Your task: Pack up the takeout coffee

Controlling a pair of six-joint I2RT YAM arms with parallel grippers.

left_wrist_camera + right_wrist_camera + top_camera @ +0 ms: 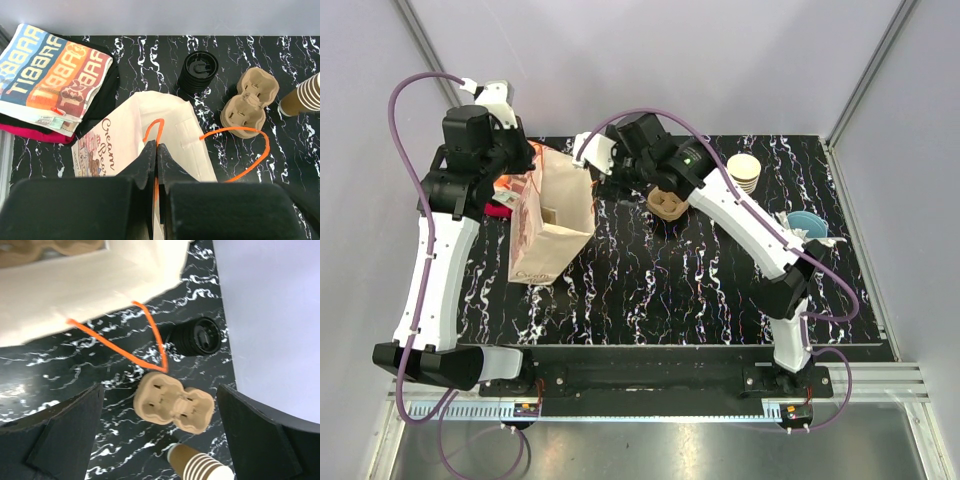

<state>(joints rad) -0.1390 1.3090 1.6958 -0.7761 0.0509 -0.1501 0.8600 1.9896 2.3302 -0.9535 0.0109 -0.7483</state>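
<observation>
The takeout coffee is not in view in any frame. A cream paper bag [555, 215] with orange cord handles [240, 150] stands open at the left of the table. My left gripper [156, 148] is shut on one orange handle at the bag's rim [150, 107], holding it up. My right gripper [160, 390] hangs open above a brown two-cup pulp carrier [172, 402], just right of the bag, with nothing between its fingers. In the top view it [617, 180] is between the bag and the carrier [668, 205]. Something brown and pulp-like [50, 247] shows inside the bag's mouth.
A stack of black lids [200, 70] lies behind the carrier [250, 102]. A stack of lidless paper cups [744, 172] stands at the back right, and a light blue cup [807, 224] under the right arm. Folded printed cloths [50, 75] lie left of the bag. Walls close in the table's sides.
</observation>
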